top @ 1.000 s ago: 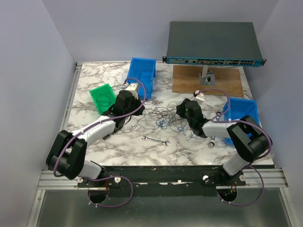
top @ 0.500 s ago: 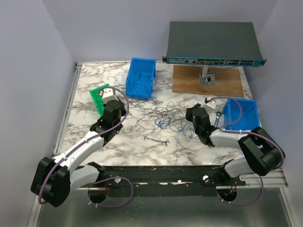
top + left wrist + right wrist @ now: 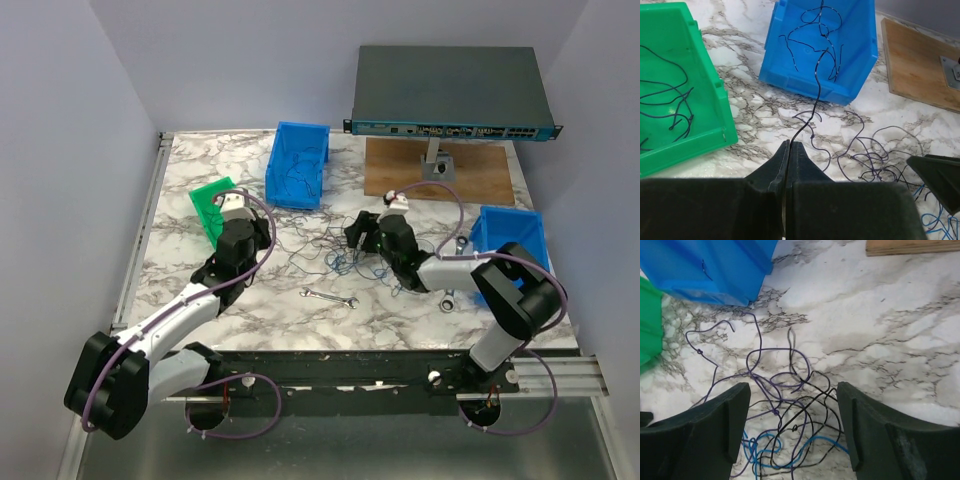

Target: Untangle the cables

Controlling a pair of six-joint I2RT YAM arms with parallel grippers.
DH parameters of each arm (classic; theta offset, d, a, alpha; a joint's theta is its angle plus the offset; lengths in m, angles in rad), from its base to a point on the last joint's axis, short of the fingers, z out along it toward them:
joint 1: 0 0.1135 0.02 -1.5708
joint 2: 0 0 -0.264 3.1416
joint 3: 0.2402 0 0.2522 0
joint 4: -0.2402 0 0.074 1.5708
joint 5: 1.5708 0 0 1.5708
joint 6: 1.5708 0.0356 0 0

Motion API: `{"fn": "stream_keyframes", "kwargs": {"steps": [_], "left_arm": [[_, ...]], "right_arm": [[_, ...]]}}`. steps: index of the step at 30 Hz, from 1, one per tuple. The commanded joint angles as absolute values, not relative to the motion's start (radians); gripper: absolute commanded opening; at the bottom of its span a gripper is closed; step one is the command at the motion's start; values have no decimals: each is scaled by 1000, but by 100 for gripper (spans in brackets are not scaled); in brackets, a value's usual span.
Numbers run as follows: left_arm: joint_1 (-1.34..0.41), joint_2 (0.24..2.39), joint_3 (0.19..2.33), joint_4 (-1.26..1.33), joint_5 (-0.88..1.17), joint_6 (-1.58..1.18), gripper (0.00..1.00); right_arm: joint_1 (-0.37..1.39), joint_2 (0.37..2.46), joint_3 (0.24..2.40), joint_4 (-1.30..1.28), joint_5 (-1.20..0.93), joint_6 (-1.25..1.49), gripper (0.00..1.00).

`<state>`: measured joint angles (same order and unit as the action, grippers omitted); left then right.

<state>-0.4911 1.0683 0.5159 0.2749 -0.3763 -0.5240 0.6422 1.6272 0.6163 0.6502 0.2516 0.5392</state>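
From above we see the right gripper [image 3: 356, 233] back over the thin blue and black cables [image 3: 345, 255] tangled midway across the marbled table [image 3: 270, 305]; our left wrist view shows the left gripper [image 3: 789, 146] still pinching one black strand [image 3: 816, 75], and our right wrist view shows freshly spread jaws, ready to pull.

— The bench [image 3: 260, 300] looks like polished, veined marble; the blue bin [image 3: 855, 75] and green bin [image 3: 710, 110] are glossy plastic.
— The board [image 3: 920, 65] is matt bare wood, the wrench [image 3: 330, 296] bright metal, the cables [image 3: 782, 412] smooth-coated.
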Motion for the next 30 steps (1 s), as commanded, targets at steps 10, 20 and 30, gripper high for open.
{"fn": "stream_keyframes", "kwargs": {"steps": [10,20,30], "left_arm": [[-492,1017,545,100,-726,-697,0],[-492,928,509,-41,-954,-907,0],[-492,976,460,371,-459,-519,0]], "right_arm": [[646,1649,716,242,810,818,1],[600,1406,488,361,986,1000,2],[602,1387,435,757,425,506,65]]}}
